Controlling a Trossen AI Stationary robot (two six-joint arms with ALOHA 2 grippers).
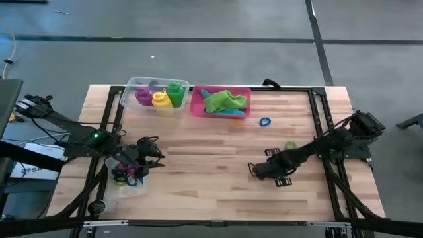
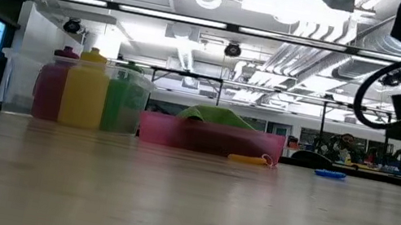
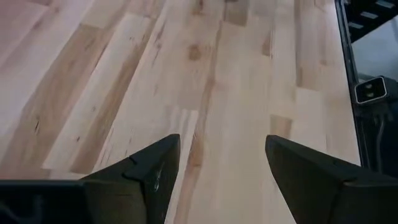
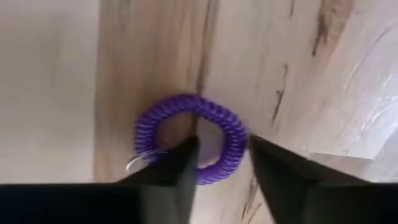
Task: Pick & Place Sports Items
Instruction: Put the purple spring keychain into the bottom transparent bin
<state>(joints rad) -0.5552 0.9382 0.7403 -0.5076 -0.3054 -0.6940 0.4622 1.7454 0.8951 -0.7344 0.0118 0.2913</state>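
1. Right pincer (image 4: 221, 168), low over mid-desk (image 1: 218, 192), straddles a purple coil ring (image 4: 189, 138) (not yet clamped).
2. Left pincer (image 3: 221, 165) hangs open beside the ring tub (image 1: 125, 175).

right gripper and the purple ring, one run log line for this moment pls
right gripper: down at table, fingers straddling purple ring, not closed | left gripper: open, empty, over bare wood | tub: three bottles

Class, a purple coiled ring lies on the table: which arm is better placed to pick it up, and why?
The right. The right gripper sits low over the purple ring, jaws open astride one side of the coil. The left gripper, open over bare wood beside the small tub, has no ring in its view.
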